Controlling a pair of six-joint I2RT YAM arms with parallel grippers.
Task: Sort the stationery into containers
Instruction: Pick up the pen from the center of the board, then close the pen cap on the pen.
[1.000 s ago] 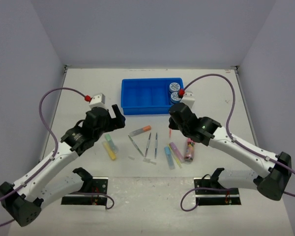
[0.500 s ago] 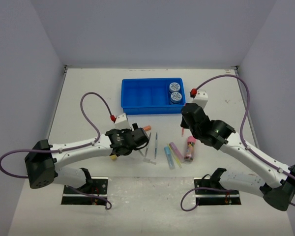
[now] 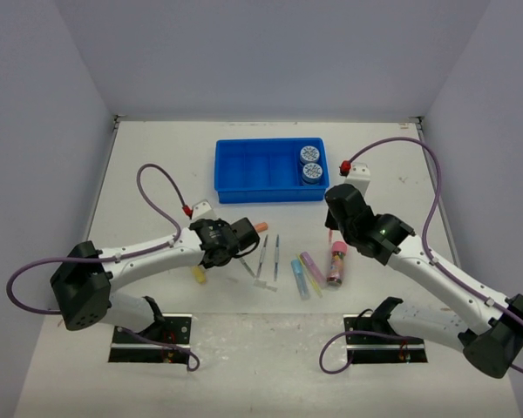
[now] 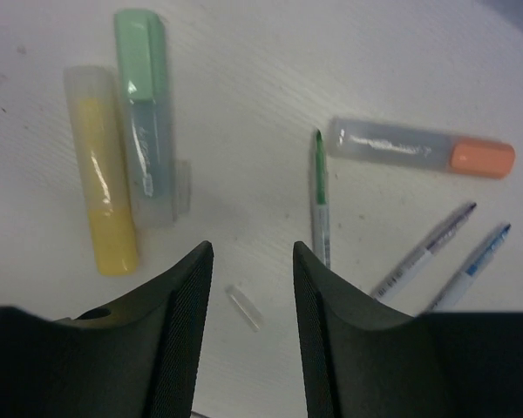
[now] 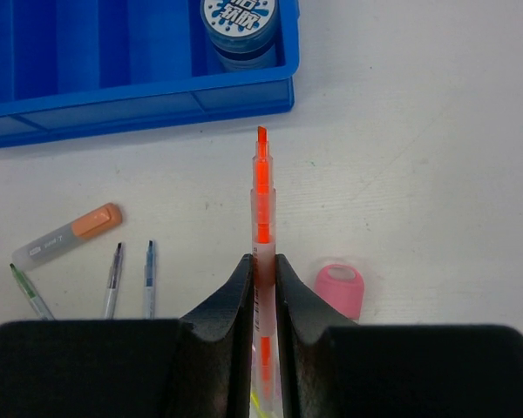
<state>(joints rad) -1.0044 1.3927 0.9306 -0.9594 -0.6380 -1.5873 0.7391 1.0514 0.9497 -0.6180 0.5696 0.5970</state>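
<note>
An uncapped orange marker (image 5: pixel 261 192) is clamped in the right gripper (image 5: pixel 261 261), its tip pointing at the blue tray (image 5: pixel 139 104) (two jars (image 3: pixel 312 174) sit in the tray's right end compartment). On the tabletop (image 3: pixel 157 157), the left gripper (image 4: pixel 251 261) hovers with its jaws apart and empty over a clear cap (image 4: pixel 244 306), between a yellow marker (image 4: pixel 100 174) and a green pen (image 4: pixel 320 200).

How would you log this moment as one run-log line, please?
left fingers: open over small clear piece | right fingers: shut on uncapped orange marker | blue tray: two jars inside
</note>
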